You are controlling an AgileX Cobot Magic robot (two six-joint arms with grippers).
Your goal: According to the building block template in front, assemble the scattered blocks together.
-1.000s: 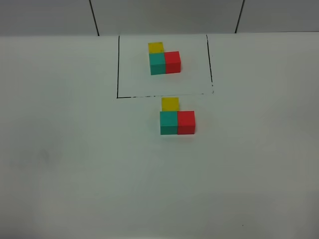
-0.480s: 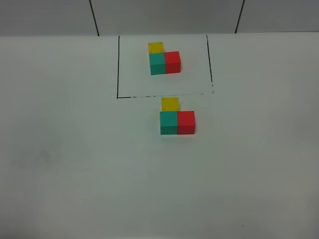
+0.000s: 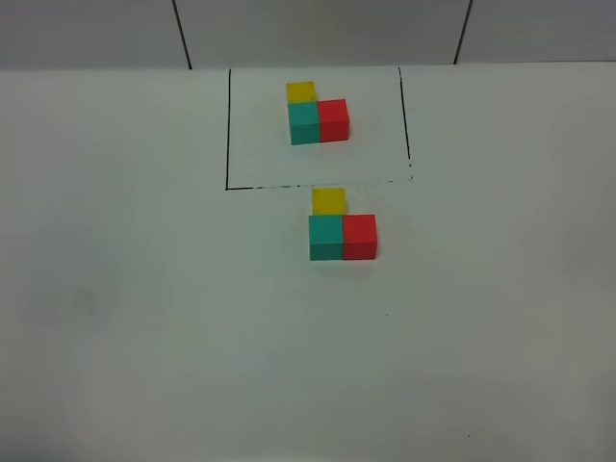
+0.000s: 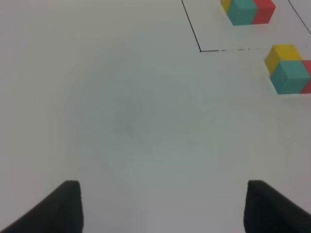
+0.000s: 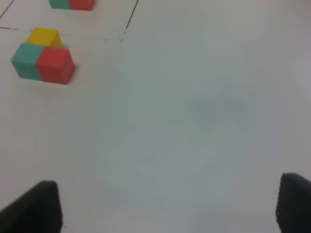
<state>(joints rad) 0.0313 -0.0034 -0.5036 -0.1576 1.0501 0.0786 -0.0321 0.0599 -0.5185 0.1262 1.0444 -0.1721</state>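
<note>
Matte, sharp-edged cubes — the scattered blocks [image 3: 342, 231], yellow, teal-green and red — sit joined in an L on the white table [image 3: 144, 318], just outside the black frame holding the building block template [image 3: 318, 114]. The layout appears to match, so the assembly looks finished. Best practice now: pull both arms clear without brushing the light cubes. The left gripper [image 4: 163, 208] and right gripper [image 5: 167, 208] both stand wide, empty, well apart from the blocks.
</note>
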